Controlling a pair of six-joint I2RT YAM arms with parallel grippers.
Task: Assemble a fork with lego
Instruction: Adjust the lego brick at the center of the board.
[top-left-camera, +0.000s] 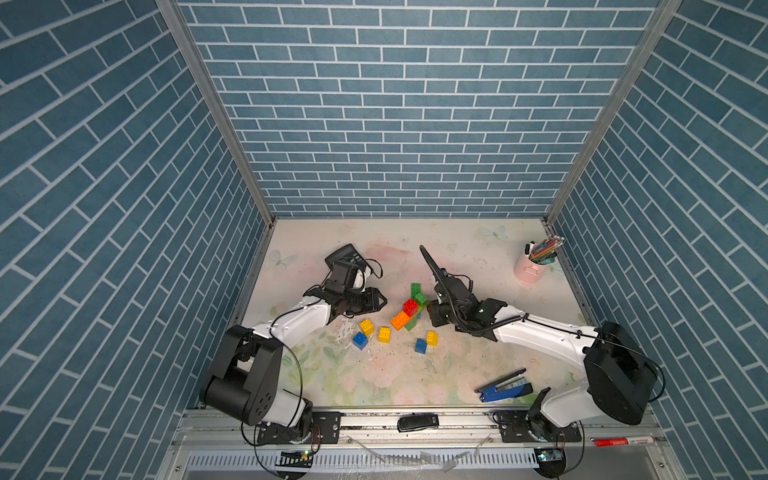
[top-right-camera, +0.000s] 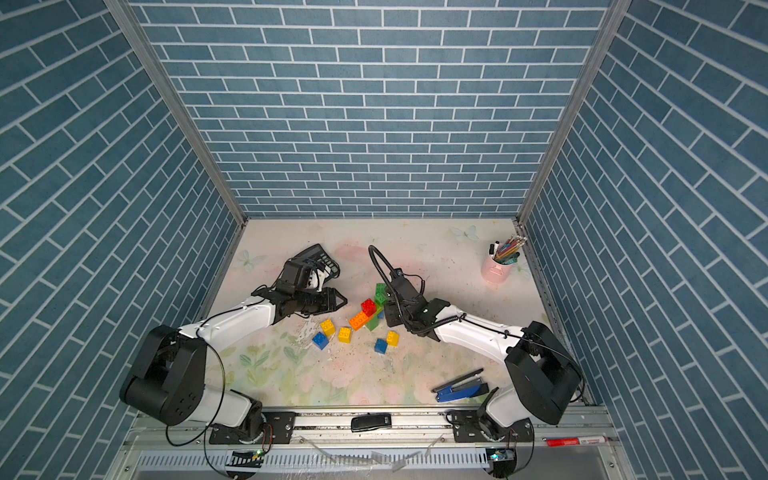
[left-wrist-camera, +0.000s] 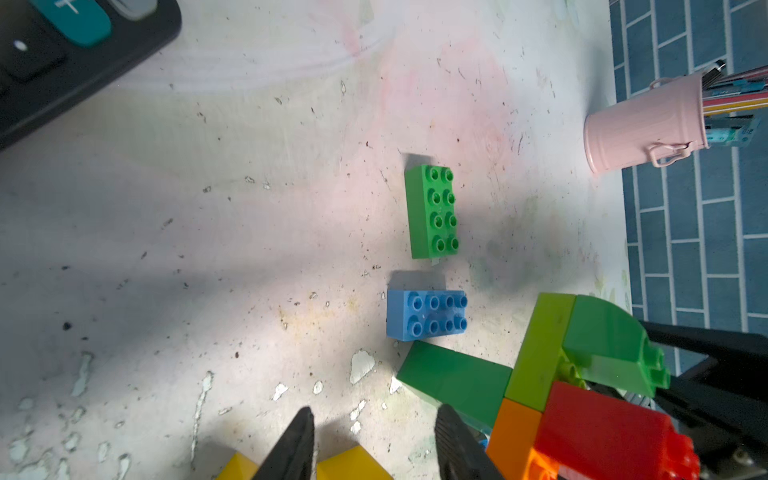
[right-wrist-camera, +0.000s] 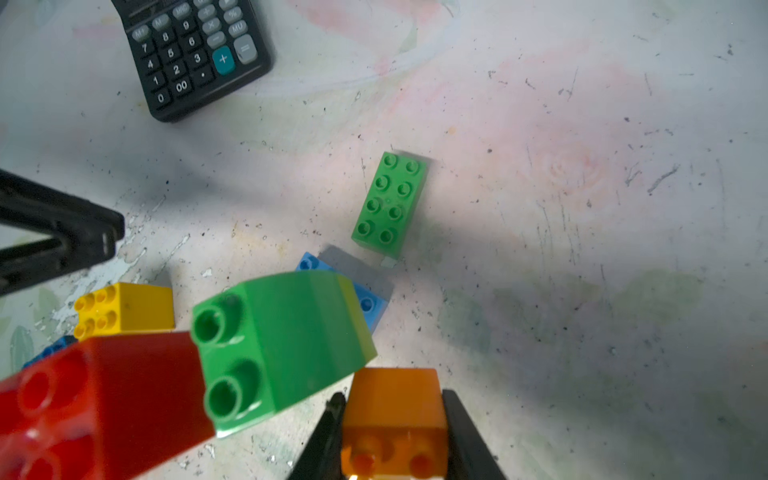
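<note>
A floral table is enclosed by blue brick-patterned walls. At the far left, a black calculator is partly covered by the left arm. A blue stapler is laid near the front right, and a pink pen cup is stood in the far right corner. All three are well apart from the lego.

Mid-table, a lego assembly of green, lime, red and orange bricks is gripped by its orange brick, on which the right gripper is clamped. A blue oblong brick is largely hidden behind the assembly in the right wrist view. A green oblong brick is laid just beyond it. Five loose yellow and blue bricks are scattered in front.

The left gripper is held near the assembly with its jaws parted and nothing grasped. Two yellow bricks are seen under its fingers in the left wrist view.
</note>
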